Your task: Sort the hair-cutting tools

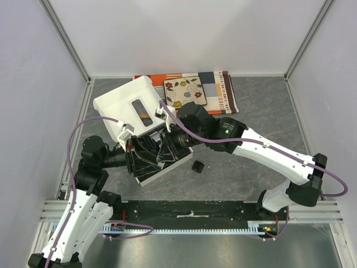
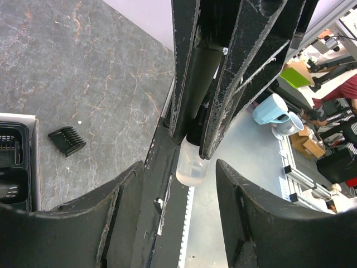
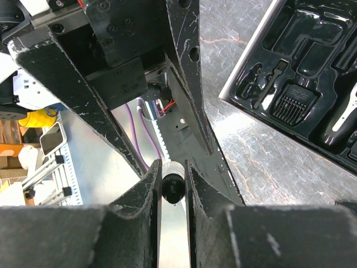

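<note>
Right wrist view shows us midway: tray (image 3: 312, 28) partly filled, right pincer (image 3: 173, 173) nipping a small cylinder (image 3: 173, 188), left pincer (image 2: 178, 167) spread wide, one comb guard (image 2: 67, 140) loose on the surface (image 2: 83, 67).

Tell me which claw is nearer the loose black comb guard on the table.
Right. The right claw sits just up-left of the comb guard; the left claw meets it from farther left.
</note>
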